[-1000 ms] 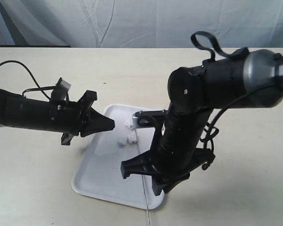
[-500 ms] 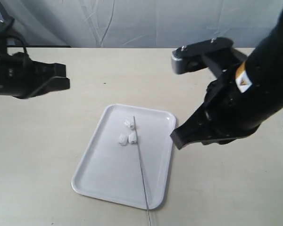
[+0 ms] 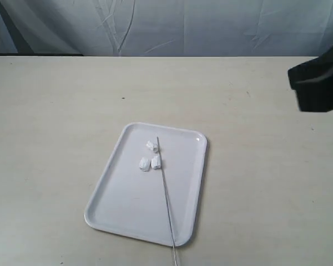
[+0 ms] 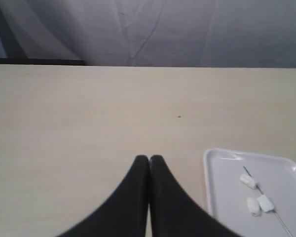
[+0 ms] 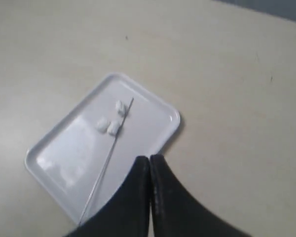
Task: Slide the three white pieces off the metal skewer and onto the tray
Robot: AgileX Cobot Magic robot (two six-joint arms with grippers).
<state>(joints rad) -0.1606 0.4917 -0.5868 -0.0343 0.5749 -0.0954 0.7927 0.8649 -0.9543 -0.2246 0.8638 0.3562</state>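
The white tray [image 3: 117,208] lies on the table, also seen as the tray [image 4: 222,197] and the tray [image 5: 59,158]. Three white pieces [image 3: 150,157] lie loose on it beside the metal skewer [image 3: 166,194], which rests along the tray with its near end past the rim. The pieces [image 5: 112,121] and skewer [image 5: 104,165] show in the right wrist view, the pieces [image 4: 255,195] in the left. My left gripper [image 4: 149,158] is shut and empty, away from the tray. My right gripper [image 5: 149,158] is shut and empty, high up to the right of the tray.
Beige table top [image 3: 55,111] surrounds the tray. A pale cloth backdrop [image 3: 166,25] hangs behind the table's far edge. A dark part of my right arm [image 3: 319,83] shows at the right border of the exterior view.
Both arms have pulled back from the tray: the left has left the exterior view, the right has withdrawn to the right border. Pieces and skewer lie unmoved.
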